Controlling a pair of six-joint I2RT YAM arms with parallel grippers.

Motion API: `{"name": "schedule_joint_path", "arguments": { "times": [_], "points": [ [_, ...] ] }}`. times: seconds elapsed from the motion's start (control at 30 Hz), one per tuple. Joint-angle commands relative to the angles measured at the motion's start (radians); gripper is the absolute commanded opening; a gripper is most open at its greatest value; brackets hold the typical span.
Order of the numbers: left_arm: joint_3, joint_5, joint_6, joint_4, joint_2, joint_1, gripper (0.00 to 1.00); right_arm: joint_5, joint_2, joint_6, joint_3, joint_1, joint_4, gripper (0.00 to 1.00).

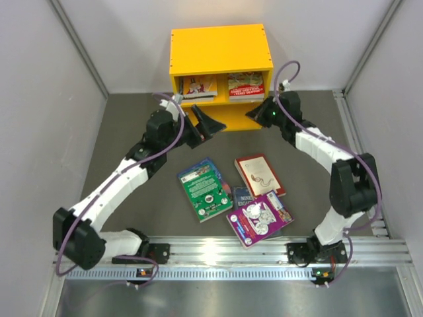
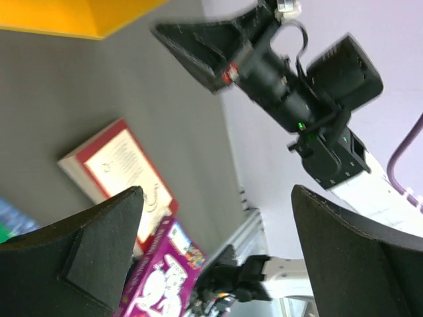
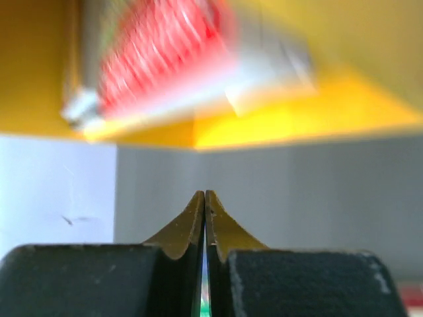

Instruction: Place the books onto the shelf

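starting at the near edge, the metal rail (image 1: pixel 264 249) carries both arm bases. just past it, on the dark counter (image 1: pixel 122 109), five books lie loose and flat. nearest is the purple book (image 1: pixel 260 218) with its white circles, resting partly on a dark blue book (image 1: pixel 242 195), of which only a corner shows. just beside that, to the left, the green book (image 1: pixel 203 189) sits tilted on a blue one. a little further back lies the red and cream book (image 1: pixel 260 174), its lower corner just beside the purple one. the left wrist view catches both of those covers on the counter too.

further on, the left arm (image 1: pixel 125 175) reaches toward the shelf front, with the left jaws spread wide, released, nothing between them. opposite, the right arm (image 1: pixel 317 145) comes in from the right side. the right jaws are clenched tight, tips meeting, gripping nothing, just in front of the shelf's right half.

at the back, against the wall, stands the yellow shelf (image 1: pixel 221 49). two books are already in it, lying flat. a cream book (image 1: pixel 198 87) is in the left compartment and a red book (image 1: pixel 245 86) is in the right compartment, with the divider between them. the right wrist view shows that red one only as a blur above the closed jaws.
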Motion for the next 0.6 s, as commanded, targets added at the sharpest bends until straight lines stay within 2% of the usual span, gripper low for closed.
{"name": "schedule_joint_path", "arguments": {
  "times": [0.0, 0.1, 0.13, 0.17, 0.23, 0.27, 0.4, 0.57],
  "points": [
    [-0.074, -0.121, 0.135, -0.2, -0.131, 0.004, 0.99, 0.023, -0.229, -0.066, -0.154, 0.027, 0.076, 0.03],
    [-0.176, -0.227, 0.17, -0.339, -0.222, 0.008, 0.99, 0.007, -0.339, -0.146, -0.284, 0.087, 0.079, 0.49],
    [-0.21, -0.253, 0.17, -0.381, -0.262, 0.008, 0.99, 0.0, -0.351, -0.162, -0.321, 0.131, 0.057, 0.71],
    [-0.246, -0.294, 0.164, -0.392, -0.277, 0.013, 0.99, -0.008, -0.354, -0.191, -0.335, 0.154, 0.047, 0.79],
    [-0.353, -0.307, 0.148, -0.402, -0.306, 0.017, 0.99, -0.023, -0.338, -0.202, -0.375, 0.199, 0.042, 0.88],
    [-0.385, -0.314, 0.125, -0.394, -0.329, 0.02, 0.98, -0.049, -0.326, -0.203, -0.386, 0.237, 0.052, 0.89],
    [-0.54, -0.31, 0.071, -0.348, -0.371, 0.021, 0.99, -0.085, -0.218, -0.186, -0.435, 0.312, 0.062, 0.9],
    [-0.634, -0.281, 0.036, -0.294, -0.396, 0.021, 0.99, -0.097, -0.12, -0.149, -0.489, 0.366, 0.134, 0.88]
  ]
}}
